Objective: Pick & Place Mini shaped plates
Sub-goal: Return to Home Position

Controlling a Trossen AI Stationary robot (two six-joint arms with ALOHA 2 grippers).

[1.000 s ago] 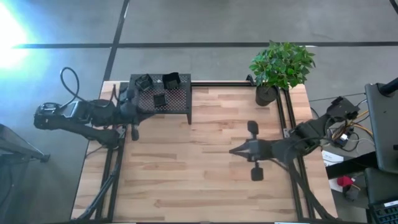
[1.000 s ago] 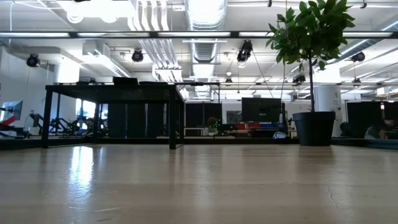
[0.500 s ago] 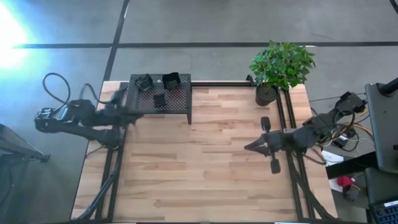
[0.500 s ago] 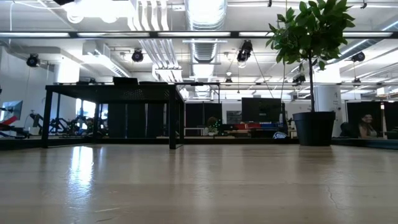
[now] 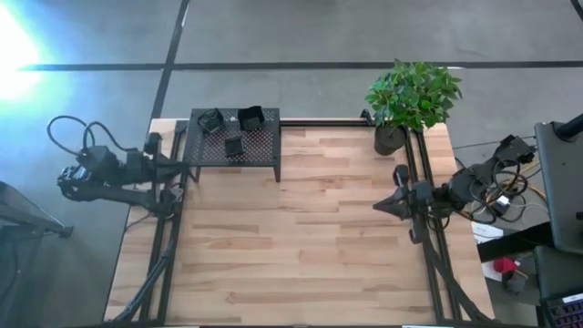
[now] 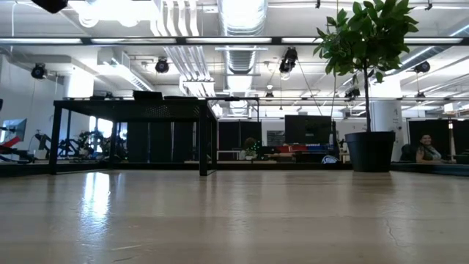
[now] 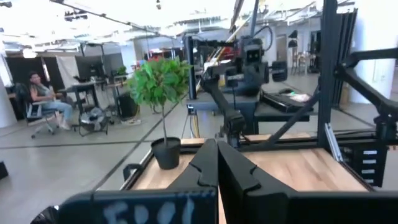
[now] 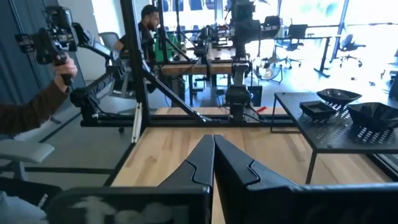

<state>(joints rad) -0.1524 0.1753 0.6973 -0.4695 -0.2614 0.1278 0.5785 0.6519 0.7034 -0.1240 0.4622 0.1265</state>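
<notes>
Item, one wooden table [image 5: 301,246]. Item, one black perforated stand [image 5: 262,151] at the table's far left corner, carrying all the mini shaped plates [image 5: 250,116] that we can find. They sit in three lots. A leaf-shaped lot [image 5: 210,119] is at the stand's far left corner. A square lot [image 8: 373,114] is just beside it along the stand's far edge. A smaller square dish [image 5: 234,146] lies near the stand's middle, apart from both. We cannot count the dishes in each lot. Item, one leafy plant [image 5: 412,94] in a black pot [image 5: 390,138] at the table's far right corner. Item, the left gripper [image 7: 217,144], on an arm folded outside the table's left edge beside the stand; its two fingers are pressed together with nothing between them. Item, the right gripper [image 8: 213,138], at the table's right edge and pointing inward over the bare wood; its fingers are likewise closed and empty. Item, beyond the table, a person's hand [image 8: 65,68] holding a dark handle.
</notes>
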